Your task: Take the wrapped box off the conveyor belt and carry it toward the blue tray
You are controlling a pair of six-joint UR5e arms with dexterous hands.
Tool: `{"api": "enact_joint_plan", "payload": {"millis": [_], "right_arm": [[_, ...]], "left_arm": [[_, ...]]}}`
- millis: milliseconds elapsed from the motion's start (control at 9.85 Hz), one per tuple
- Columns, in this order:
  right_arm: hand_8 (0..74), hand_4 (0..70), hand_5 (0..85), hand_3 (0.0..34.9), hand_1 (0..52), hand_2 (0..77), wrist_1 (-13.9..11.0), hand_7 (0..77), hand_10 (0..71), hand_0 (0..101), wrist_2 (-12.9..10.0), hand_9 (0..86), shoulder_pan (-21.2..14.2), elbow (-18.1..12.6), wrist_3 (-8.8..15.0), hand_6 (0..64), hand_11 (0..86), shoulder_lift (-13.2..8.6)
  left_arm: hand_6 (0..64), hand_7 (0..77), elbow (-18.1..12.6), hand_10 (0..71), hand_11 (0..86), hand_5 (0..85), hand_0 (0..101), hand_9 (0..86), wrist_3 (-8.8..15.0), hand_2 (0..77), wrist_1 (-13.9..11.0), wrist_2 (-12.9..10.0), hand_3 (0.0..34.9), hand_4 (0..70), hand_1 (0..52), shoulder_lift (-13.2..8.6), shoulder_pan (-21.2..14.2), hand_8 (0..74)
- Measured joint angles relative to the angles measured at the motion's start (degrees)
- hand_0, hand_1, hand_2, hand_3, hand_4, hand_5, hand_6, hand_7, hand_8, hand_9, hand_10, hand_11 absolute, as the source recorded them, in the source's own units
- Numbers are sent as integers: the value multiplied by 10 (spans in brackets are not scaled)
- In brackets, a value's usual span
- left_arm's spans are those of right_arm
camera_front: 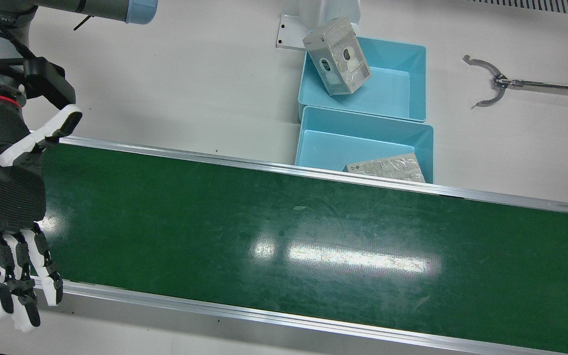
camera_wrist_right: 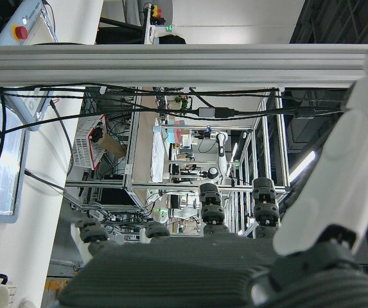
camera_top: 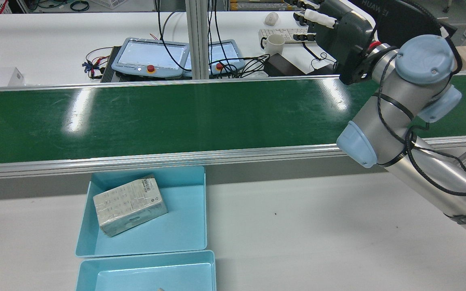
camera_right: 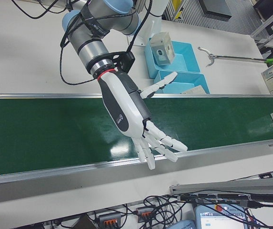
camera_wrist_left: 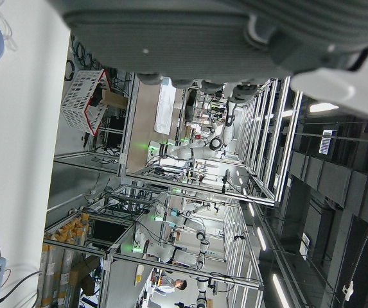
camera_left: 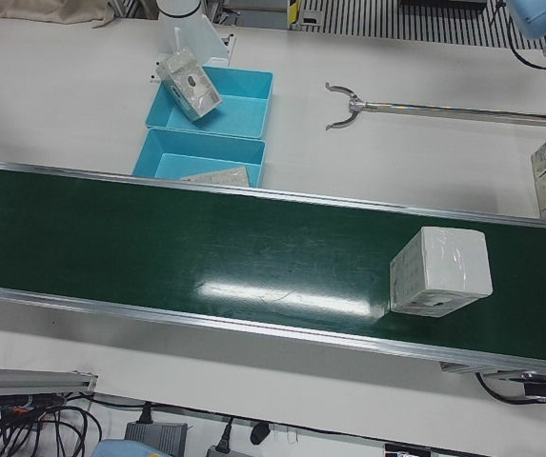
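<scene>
so the wrapped box (camera_left: 441, 271) sits way down the conveyor belt (camera_front: 313, 236) from the right hand (camera_right: 138, 121), fingers (camera_right: 162, 143) spread, holding nothing.

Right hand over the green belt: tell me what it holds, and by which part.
Nothing. The right hand hangs open above the green conveyor belt, fingers spread. The white wrapped box sits untouched on the belt.
</scene>
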State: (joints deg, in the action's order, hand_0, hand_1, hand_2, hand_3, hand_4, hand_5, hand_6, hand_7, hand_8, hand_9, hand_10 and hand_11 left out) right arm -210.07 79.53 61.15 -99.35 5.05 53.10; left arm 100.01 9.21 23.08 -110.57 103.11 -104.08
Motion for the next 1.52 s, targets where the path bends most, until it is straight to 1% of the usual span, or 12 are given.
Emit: {"api": "enact_joint_plan", "payload": {"millis": [102,203,305,406,609,711,1016,1219,1422,1523], "right_arm": [[0,98,71,299,11,22,0,98,44,395,0,11,0,-3,-1,0,11,2],[0,109,104,299,98,136,3,104,44,389,0,11,-1,-6,-2,0,98,3],[0,109,104,299,98,136,6,104,44,389,0,11,-1,-8,-2,0,98,4],[0,120,115,300,76,109,8,114,44,389,0,11,-2,-13,-2,0,60,9],[0,125,131,299,71,114,10,114,44,389,0,11,-4,-22,-2,0,65,23],[0,125,147,299,71,114,10,120,44,387,0,11,-4,-25,-2,0,65,26],[0,125,147,299,71,125,11,120,44,386,0,11,-4,-29,-2,0,65,29],[0,136,175,306,71,142,11,120,44,385,0,11,-5,-29,-1,0,71,29],[0,136,175,305,71,142,11,120,44,386,1,11,-7,-33,2,0,71,29],[0,147,175,307,82,153,11,120,44,400,1,11,-8,-36,5,0,71,29]], "left_arm": [[0,5,0,0,0,5,0,5,0,5,0,0,0,0,0,0,0,0],[0,5,0,0,0,5,0,0,0,5,0,0,0,0,0,0,0,5],[0,5,0,5,0,5,0,0,0,11,0,0,0,0,0,0,0,5],[0,5,0,0,0,5,0,0,0,11,0,0,0,0,0,0,0,5],[0,5,0,5,0,5,0,5,0,11,0,0,0,0,0,0,0,0],[0,5,0,5,0,5,0,5,0,11,0,0,0,0,0,0,0,0],[0,5,0,5,0,5,0,0,0,5,0,0,0,0,0,0,0,5],[0,5,0,5,0,5,0,0,0,11,0,0,0,0,0,0,0,5],[0,5,0,5,0,5,0,5,0,11,0,0,0,0,0,0,0,0],[0,5,0,5,0,5,0,5,0,5,0,0,0,0,0,0,0,0]]}}
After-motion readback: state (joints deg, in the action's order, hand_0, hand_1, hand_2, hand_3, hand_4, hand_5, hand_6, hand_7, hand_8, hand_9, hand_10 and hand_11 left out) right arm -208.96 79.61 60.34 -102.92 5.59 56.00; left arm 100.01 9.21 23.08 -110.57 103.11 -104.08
